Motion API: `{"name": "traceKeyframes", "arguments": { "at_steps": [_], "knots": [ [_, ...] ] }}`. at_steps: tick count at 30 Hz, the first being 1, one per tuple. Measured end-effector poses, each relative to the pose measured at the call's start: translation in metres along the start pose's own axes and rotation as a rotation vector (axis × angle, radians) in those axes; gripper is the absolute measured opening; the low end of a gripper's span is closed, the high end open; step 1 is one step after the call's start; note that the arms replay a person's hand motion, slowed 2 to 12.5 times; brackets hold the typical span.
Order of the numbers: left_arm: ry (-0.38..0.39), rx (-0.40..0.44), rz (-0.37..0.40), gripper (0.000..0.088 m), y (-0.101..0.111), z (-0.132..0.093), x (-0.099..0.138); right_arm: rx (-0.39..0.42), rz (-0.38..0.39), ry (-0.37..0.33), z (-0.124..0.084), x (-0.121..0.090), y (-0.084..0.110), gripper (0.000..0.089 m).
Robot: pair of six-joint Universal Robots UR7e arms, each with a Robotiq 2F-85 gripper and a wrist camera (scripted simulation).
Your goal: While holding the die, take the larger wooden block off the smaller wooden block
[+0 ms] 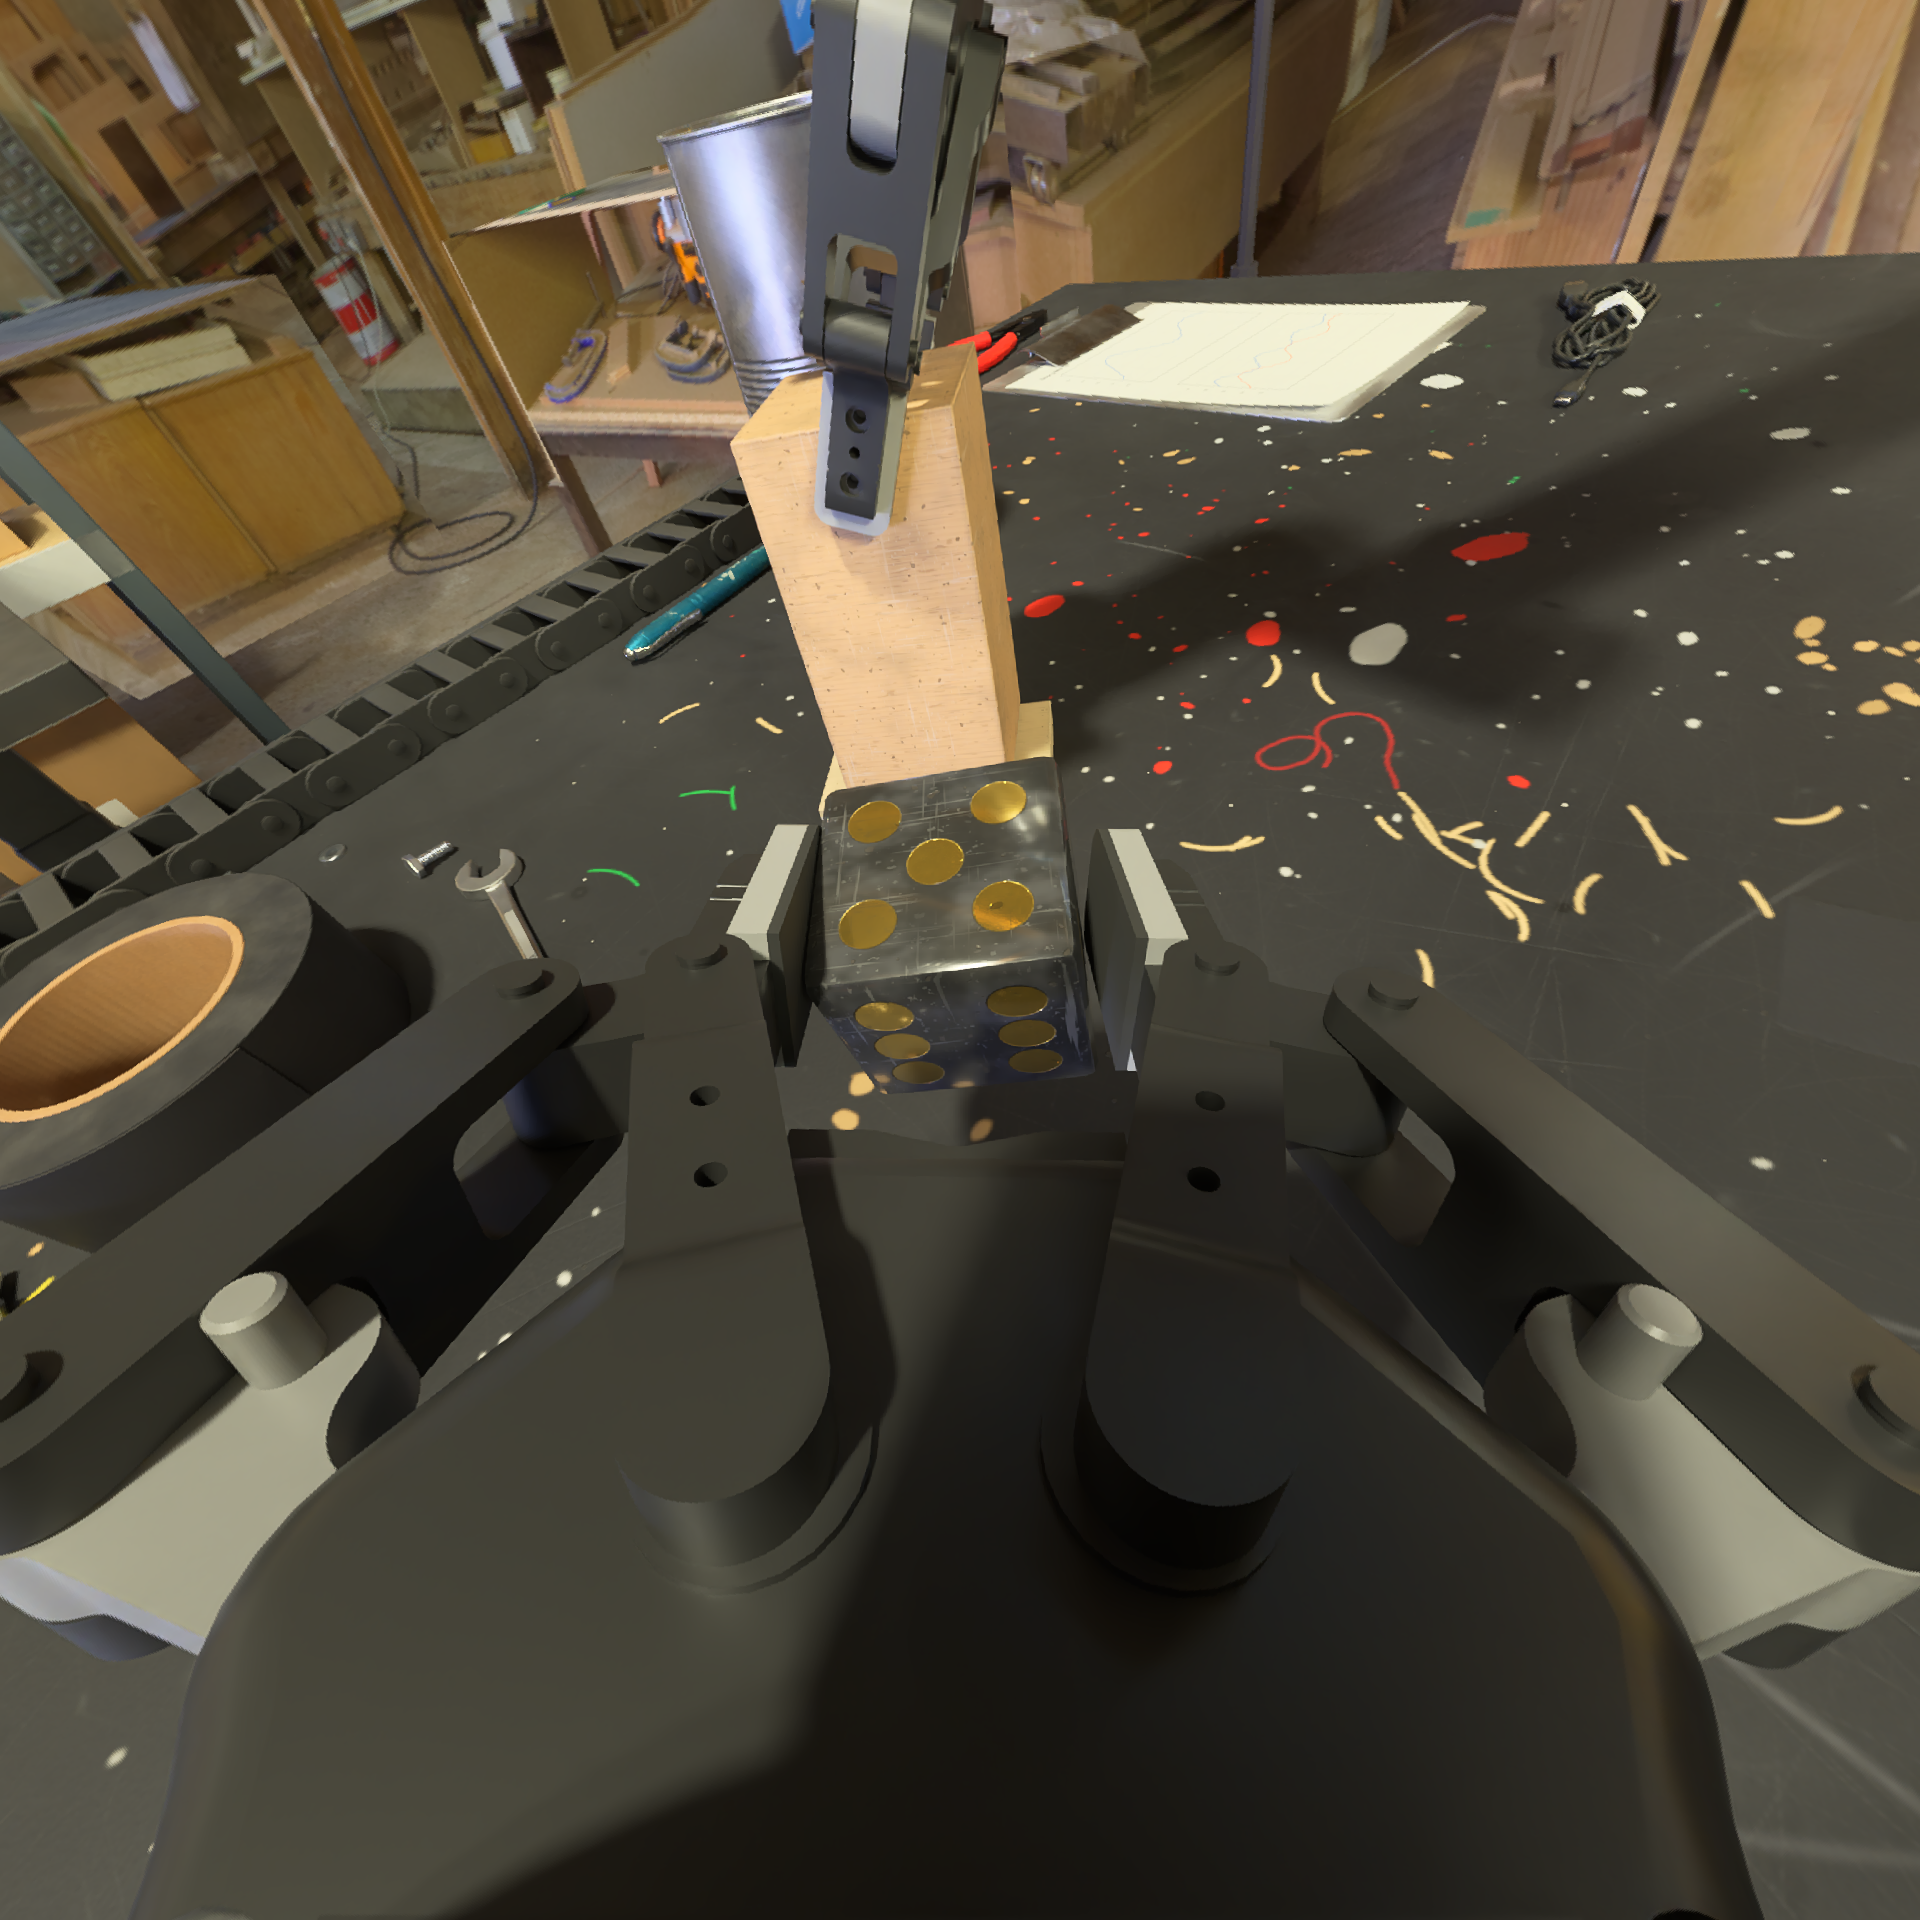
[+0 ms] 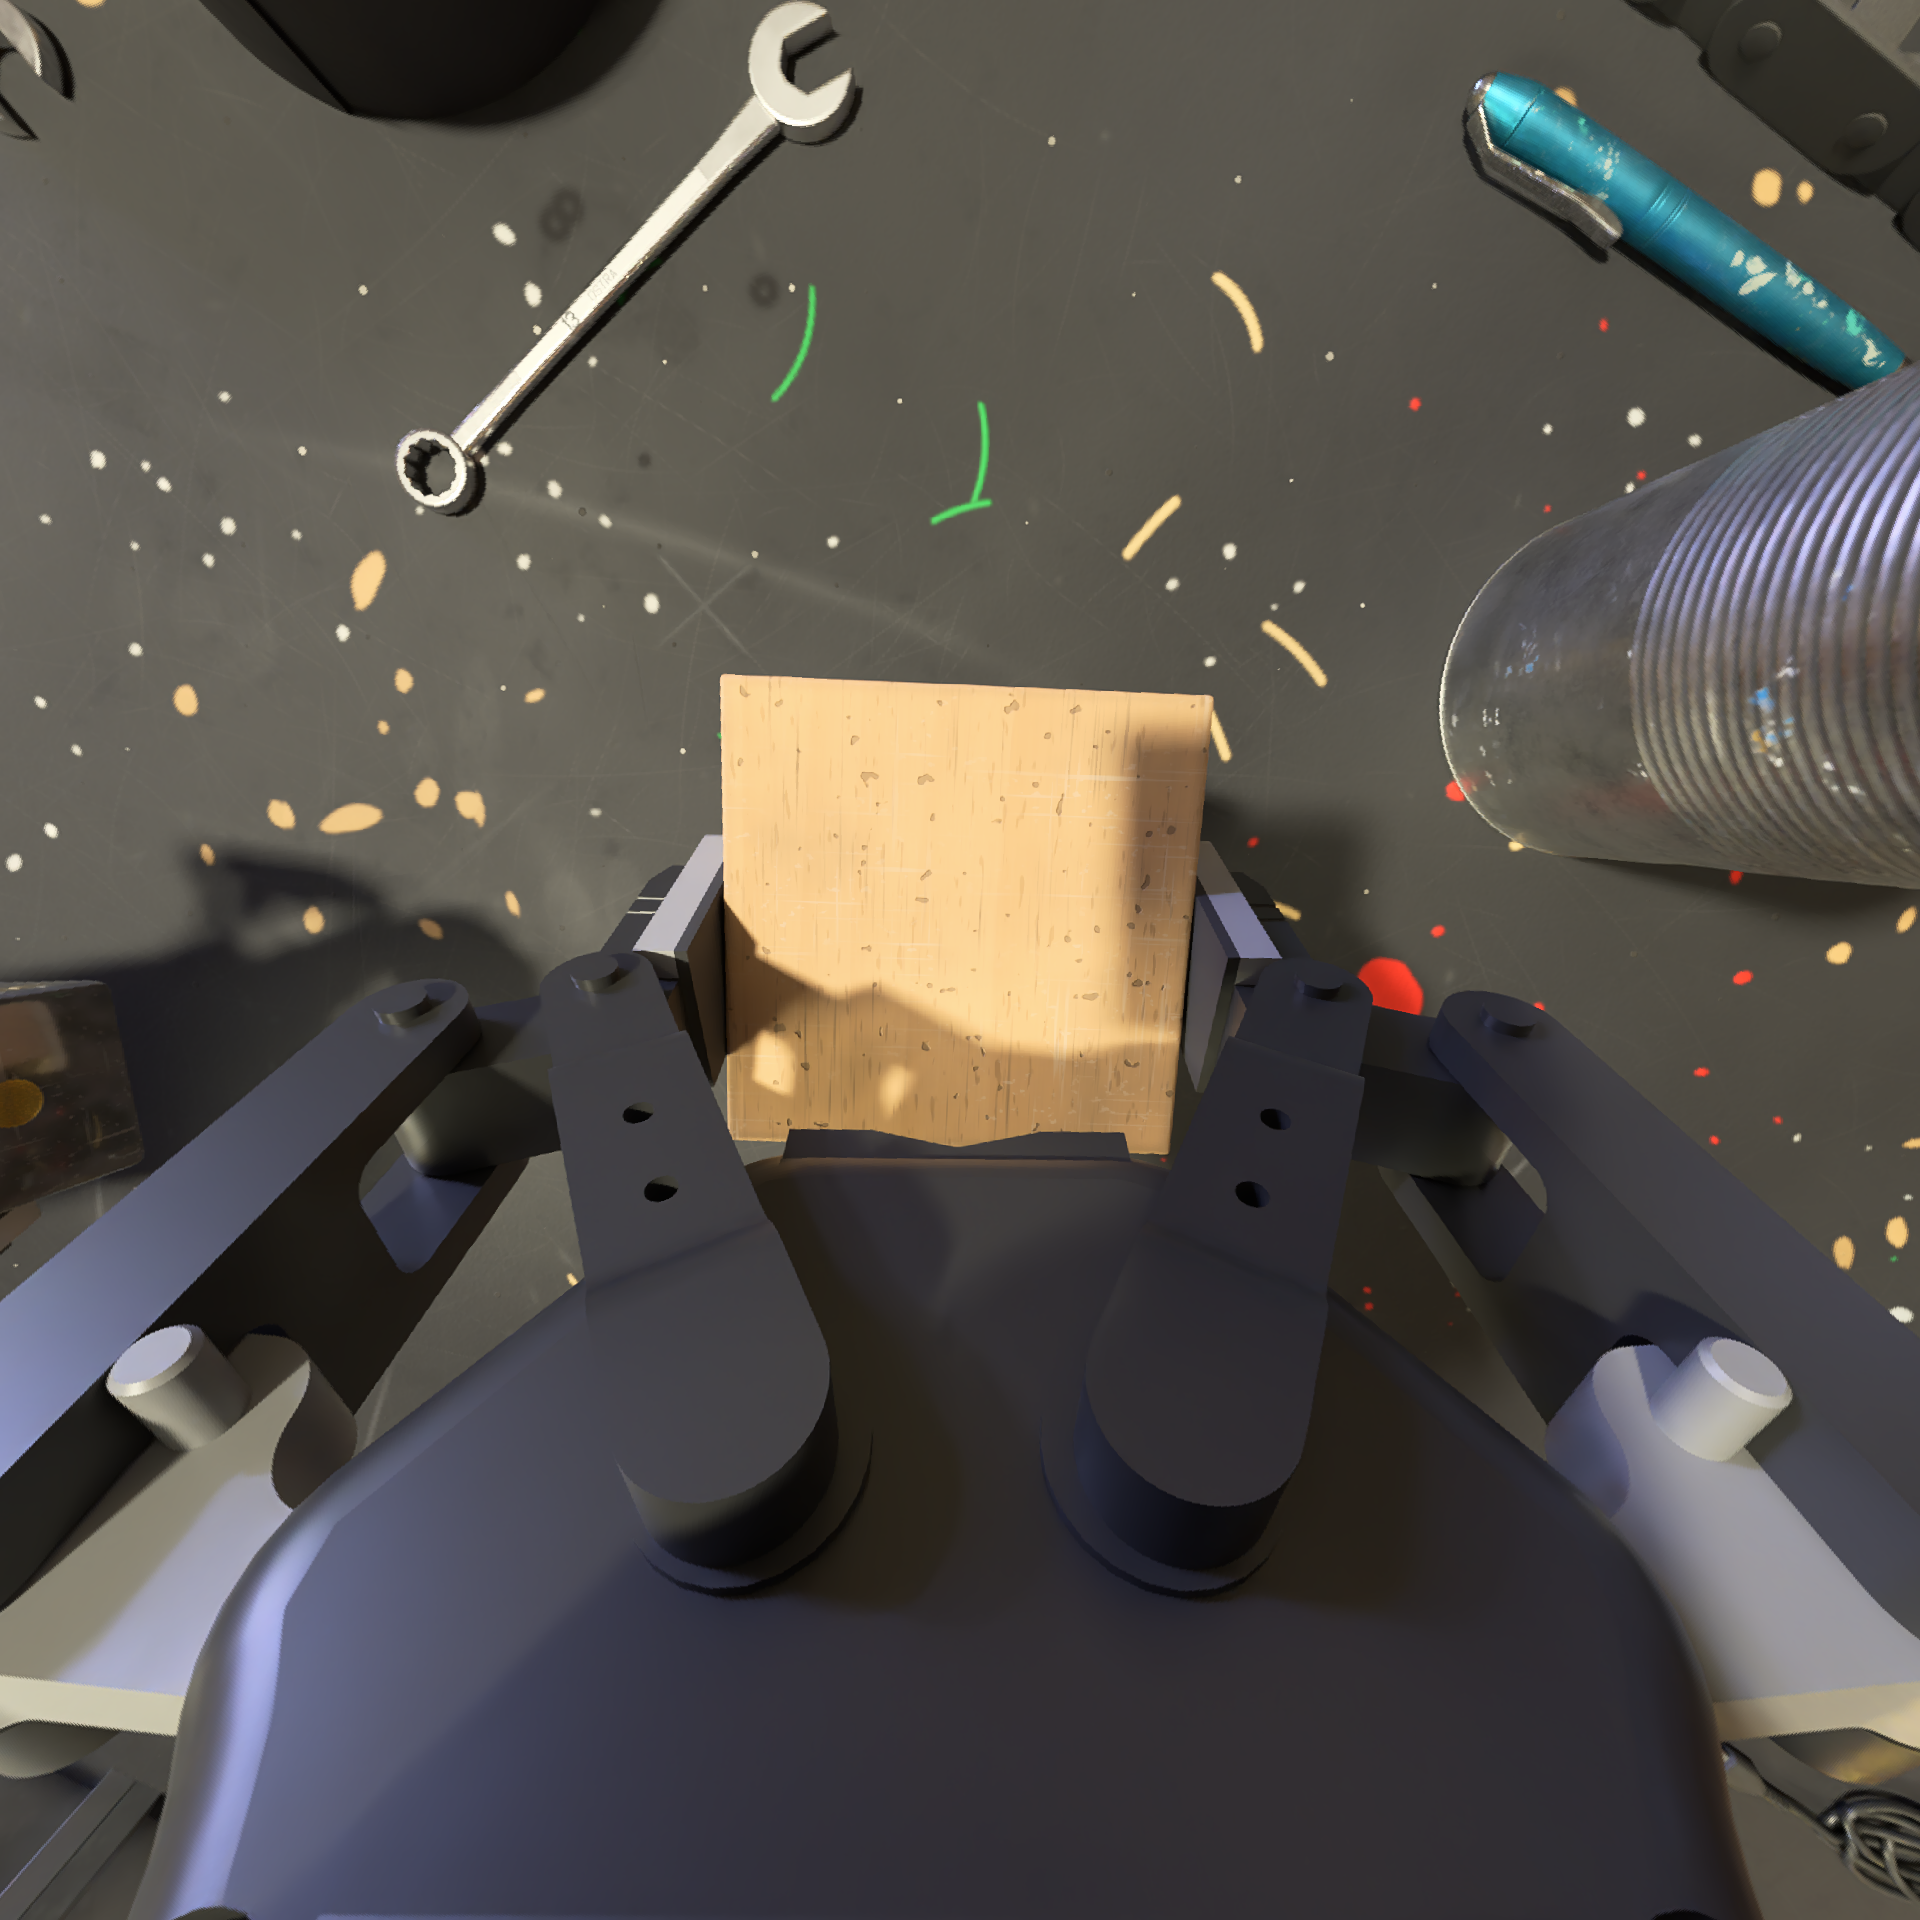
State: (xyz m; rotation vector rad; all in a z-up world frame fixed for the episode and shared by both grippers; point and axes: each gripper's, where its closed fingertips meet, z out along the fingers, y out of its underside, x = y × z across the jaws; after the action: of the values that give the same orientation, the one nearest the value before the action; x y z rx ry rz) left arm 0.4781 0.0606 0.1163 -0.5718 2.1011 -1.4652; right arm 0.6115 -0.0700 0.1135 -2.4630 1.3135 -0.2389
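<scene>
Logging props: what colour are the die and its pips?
Black die with gold pips, clearest in the left wrist view.

Open table (image 1: 1455,935) right of the block (image 1: 894,623), tape roll (image 1: 156,997), wrench (image 2: 623,260) and pen (image 2: 1683,229) crowding left, metal can (image 2: 1714,665) close behind.

Wrench (image 2: 613,275) lies flat on the paint-spattered desk (image 2: 987,582); teal pen (image 2: 1683,229) beyond the ribbed metal can (image 2: 1704,665).

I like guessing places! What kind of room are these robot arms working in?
Most likely a woodworking shop. Stacked timber planks and wooden cabinets fill the background, and the paint-spattered table holds a spanner.
</scene>
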Motion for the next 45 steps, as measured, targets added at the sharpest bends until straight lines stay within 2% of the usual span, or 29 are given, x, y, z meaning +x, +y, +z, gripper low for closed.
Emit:
{"name": "traceKeyframes", "arguments": {
  "at_steps": [18,30,45],
  "knots": [
    [0.003,-0.004,0.003,0.0451,0.001,0.001,0.001,0.048,-0.007,0.009,-0.005,-0.002,-0.005,0.0658],
    [0.003,-0.003,0.005,0.0451,0.001,0.001,0.001,0.136,-0.018,0.019,-0.027,-0.007,-0.020,0.0658],
    [0.007,-0.009,0.012,0.0451,0.002,0.002,0.004,0.154,-0.044,0.022,-0.044,-0.014,-0.020,0.0658]
  ]
}}
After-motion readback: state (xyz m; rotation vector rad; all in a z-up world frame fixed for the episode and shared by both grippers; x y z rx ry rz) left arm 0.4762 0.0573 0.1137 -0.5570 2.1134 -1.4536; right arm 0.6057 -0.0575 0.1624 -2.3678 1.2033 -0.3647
